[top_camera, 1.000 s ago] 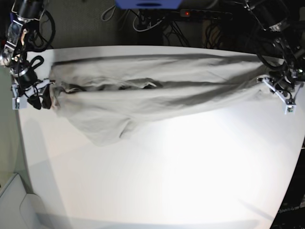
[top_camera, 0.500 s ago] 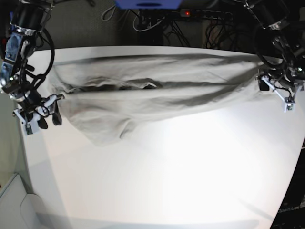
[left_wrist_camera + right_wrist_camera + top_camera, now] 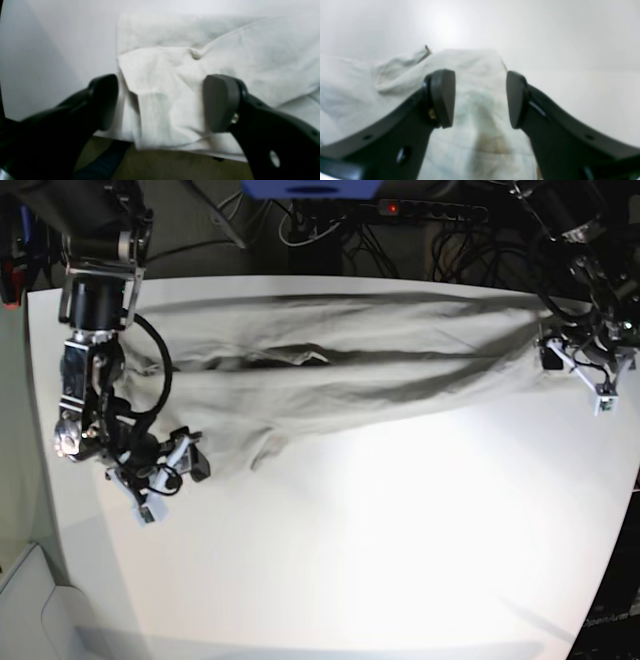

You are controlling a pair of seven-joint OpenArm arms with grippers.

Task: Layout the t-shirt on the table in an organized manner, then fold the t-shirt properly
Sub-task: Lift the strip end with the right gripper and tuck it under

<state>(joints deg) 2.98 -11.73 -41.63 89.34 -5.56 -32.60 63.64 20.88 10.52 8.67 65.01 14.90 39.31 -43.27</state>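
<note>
The light grey-beige t-shirt lies stretched in a wrinkled band across the far part of the white table. My left gripper is at the shirt's right end. In the left wrist view it is open, with a shirt corner lying between its fingers and hanging over the table edge. My right gripper is at the shirt's front left lobe. In the right wrist view it is open, with the shirt below and between its fingers.
A power strip with a red light and tangled cables lie behind the table. A blue object sits at the top edge. Floor shows past the table edge under my left gripper.
My right arm has moved from the shirt's far left end toward the front and right, to the shirt's front left lobe. My left gripper has stayed at the right end.
</note>
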